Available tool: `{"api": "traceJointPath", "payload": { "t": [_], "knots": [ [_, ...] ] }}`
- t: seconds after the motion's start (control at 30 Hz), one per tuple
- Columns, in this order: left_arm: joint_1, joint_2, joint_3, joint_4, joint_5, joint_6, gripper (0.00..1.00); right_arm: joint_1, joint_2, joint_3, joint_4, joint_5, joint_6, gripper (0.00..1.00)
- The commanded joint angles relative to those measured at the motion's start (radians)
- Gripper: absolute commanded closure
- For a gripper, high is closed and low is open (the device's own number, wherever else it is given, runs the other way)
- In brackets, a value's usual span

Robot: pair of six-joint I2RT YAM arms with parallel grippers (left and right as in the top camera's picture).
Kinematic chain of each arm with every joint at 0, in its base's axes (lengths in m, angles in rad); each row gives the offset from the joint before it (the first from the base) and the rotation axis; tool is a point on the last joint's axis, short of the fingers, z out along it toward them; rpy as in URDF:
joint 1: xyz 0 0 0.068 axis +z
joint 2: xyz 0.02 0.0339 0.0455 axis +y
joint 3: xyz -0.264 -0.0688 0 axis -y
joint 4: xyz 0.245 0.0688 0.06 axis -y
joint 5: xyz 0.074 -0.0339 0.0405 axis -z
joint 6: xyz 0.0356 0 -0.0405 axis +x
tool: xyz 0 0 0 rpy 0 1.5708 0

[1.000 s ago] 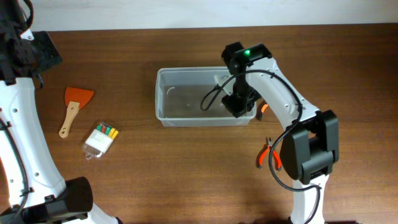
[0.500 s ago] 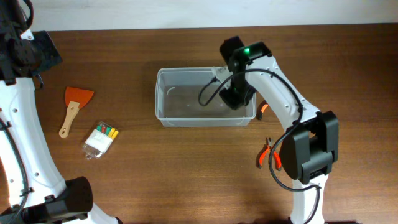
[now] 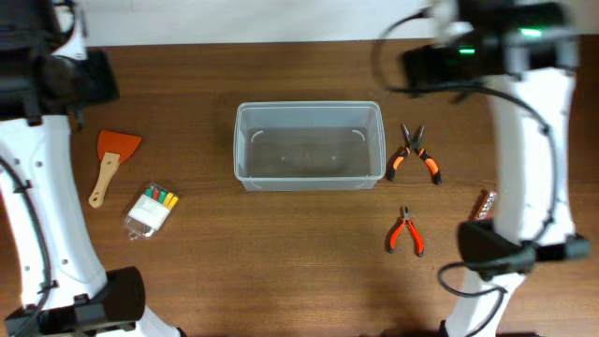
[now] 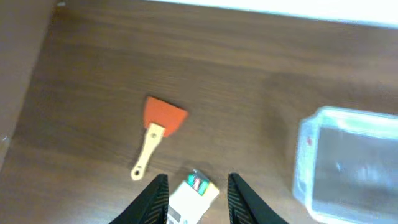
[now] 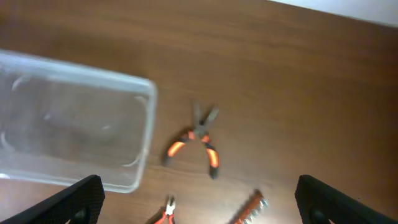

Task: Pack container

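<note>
Sitting mid-table, the container (image 3: 309, 106) lies between the two arms. The left claw (image 4: 198, 177) hangs above a scraper (image 4: 158, 134) and a pack (image 4: 194, 193) of coloured sticks, its fingers apart and gripping nothing. The right claw (image 5: 199, 180) is spread wide, likewise holding nothing, above pliers (image 5: 196, 143) just right of the container. Smaller pliers (image 3: 405, 231) lie nearby.

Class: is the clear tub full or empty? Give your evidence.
Empty. The container shows only its bare floor; the nearest pliers lie outside it.
</note>
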Motion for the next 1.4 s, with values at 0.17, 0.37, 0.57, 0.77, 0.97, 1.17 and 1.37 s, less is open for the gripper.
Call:
{"api": "traceJointPath", "payload": {
  "t": [0.17, 0.37, 0.57, 0.77, 0.97, 1.17, 1.37],
  "knots": [
    [-0.112, -0.037, -0.011, -0.129, 0.031, 0.023, 0.63, -0.142, -0.324, -0.149, -0.011, 0.004, 0.072, 0.01],
    [-0.166, -0.135, -0.153, -0.115, 0.029, 0.023, 0.63, -0.142, -0.535, -0.424, -0.011, 0.004, 0.088, 0.01],
    [-0.185, -0.314, -0.498, -0.021, 0.029, 0.023, 0.64, -0.142, -0.672, -0.713, -0.011, -0.012, 0.087, 0.01],
    [-0.185, -0.506, -0.911, 0.171, 0.03, 0.003, 0.56, -0.141, -0.685, -0.935, 0.046, -0.011, 0.087, 0.01],
    [-0.185, -0.537, -1.159, 0.315, 0.033, -0.035, 0.01, -0.141, -0.569, -1.06, 0.229, -0.011, 0.01, 0.01],
    [-0.182, -0.49, -1.209, 0.381, 0.033, -0.132, 0.01, -0.143, -0.328, -1.06, 0.417, -0.01, -0.15, 0.01],
    [-0.18, -0.486, -1.209, 0.401, 0.033, -0.134, 0.01, -0.148, -0.121, -1.06, 0.456, -0.011, -0.249, 0.01]
  ]
}}
